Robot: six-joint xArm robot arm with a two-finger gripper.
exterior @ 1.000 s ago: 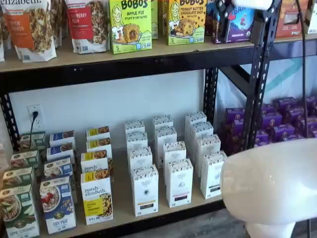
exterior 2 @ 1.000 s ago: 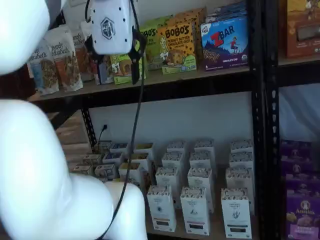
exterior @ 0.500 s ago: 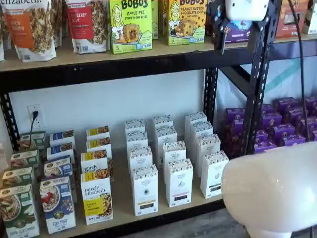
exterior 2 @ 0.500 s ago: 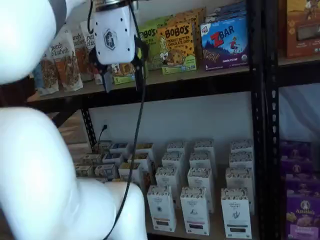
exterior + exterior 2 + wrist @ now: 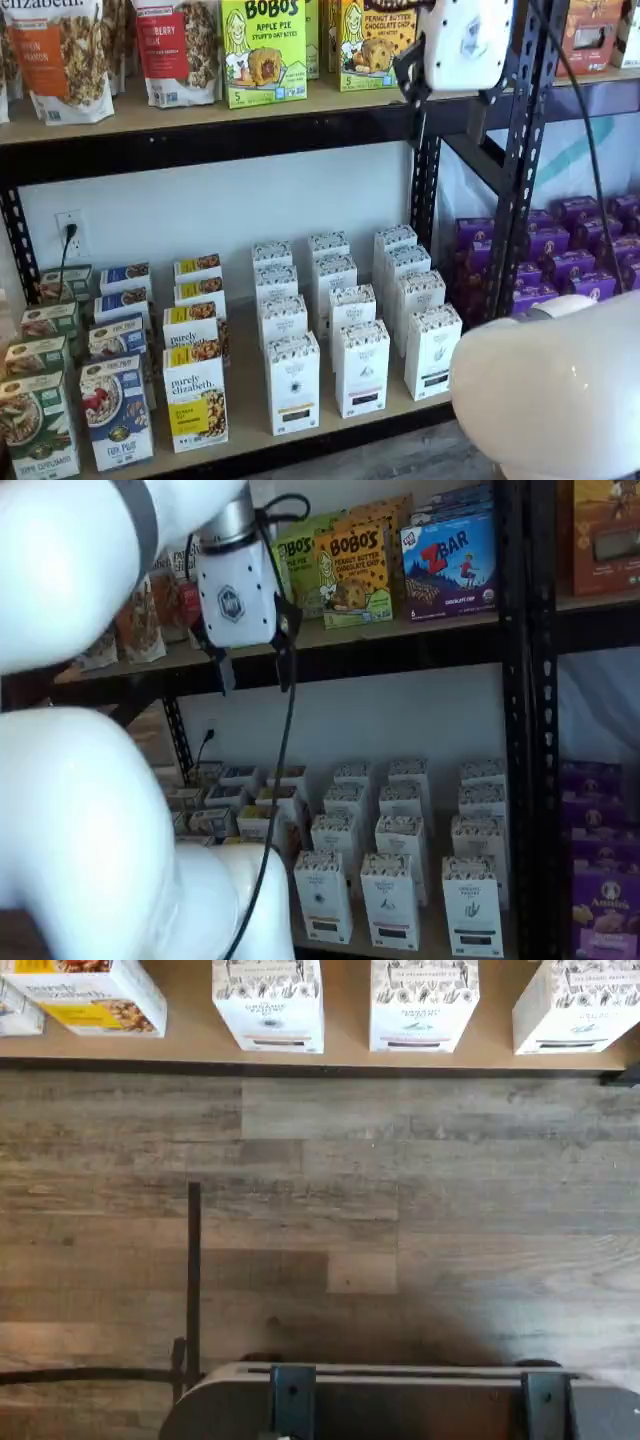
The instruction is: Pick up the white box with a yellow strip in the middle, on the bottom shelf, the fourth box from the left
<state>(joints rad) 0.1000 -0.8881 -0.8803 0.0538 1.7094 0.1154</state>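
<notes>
Hand (image 5: pixel 256 672) lower now, fingers apart.

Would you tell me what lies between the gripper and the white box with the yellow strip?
Nothing solid: in a shelf view the open gripper hangs at upper-shelf height, with only air and its cable down to the white box.

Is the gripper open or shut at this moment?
Open. In a shelf view the gripper shows a plain gap between its two black fingers, and nothing is between them.
</notes>
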